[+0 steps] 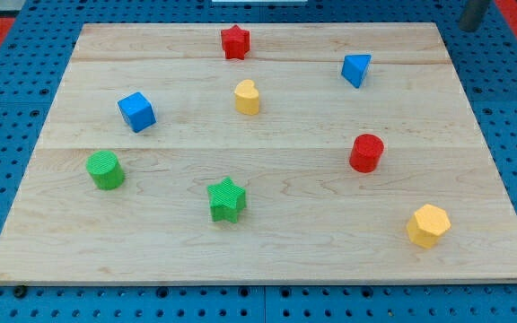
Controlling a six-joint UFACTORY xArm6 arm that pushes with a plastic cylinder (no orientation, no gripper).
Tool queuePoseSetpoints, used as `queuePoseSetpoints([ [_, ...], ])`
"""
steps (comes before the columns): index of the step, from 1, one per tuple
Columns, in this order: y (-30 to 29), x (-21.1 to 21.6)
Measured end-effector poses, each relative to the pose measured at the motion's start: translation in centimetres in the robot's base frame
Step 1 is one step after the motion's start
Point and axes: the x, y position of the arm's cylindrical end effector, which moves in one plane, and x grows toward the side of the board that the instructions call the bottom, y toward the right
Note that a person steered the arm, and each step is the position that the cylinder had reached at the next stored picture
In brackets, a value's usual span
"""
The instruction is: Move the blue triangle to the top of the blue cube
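The blue triangle (pixel 356 69) lies on the wooden board (pixel 258 242) at the view's upper right. The blue cube (pixel 136 111) lies far to its left, a little lower, near the board's left side. My rod comes in at the view's top right corner, and my tip (pixel 467 28) sits just beyond the board's top right corner. It is above and to the right of the blue triangle and touches no block.
A red star (pixel 235 41) is at top centre and a yellow heart-like block (pixel 247 97) is below it, between the two blue blocks. Also here: a red cylinder (pixel 366 152), a yellow hexagon (pixel 427 224), a green star (pixel 227 199), a green cylinder (pixel 105 170).
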Motion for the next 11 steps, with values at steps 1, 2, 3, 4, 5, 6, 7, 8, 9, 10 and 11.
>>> queuePoseSetpoints([
  [1,0.0,0.0],
  [2,0.9,1.0],
  [3,1.1,3.9],
  [4,0.9,10.4],
  [5,-3.2,11.1],
  [6,-12.4,9.3],
  [7,-19.0,9.3],
  [8,-27.8,9.3],
  [9,-33.6,9.7],
  [10,-42.9,10.4],
  [11,-49.2,10.3],
])
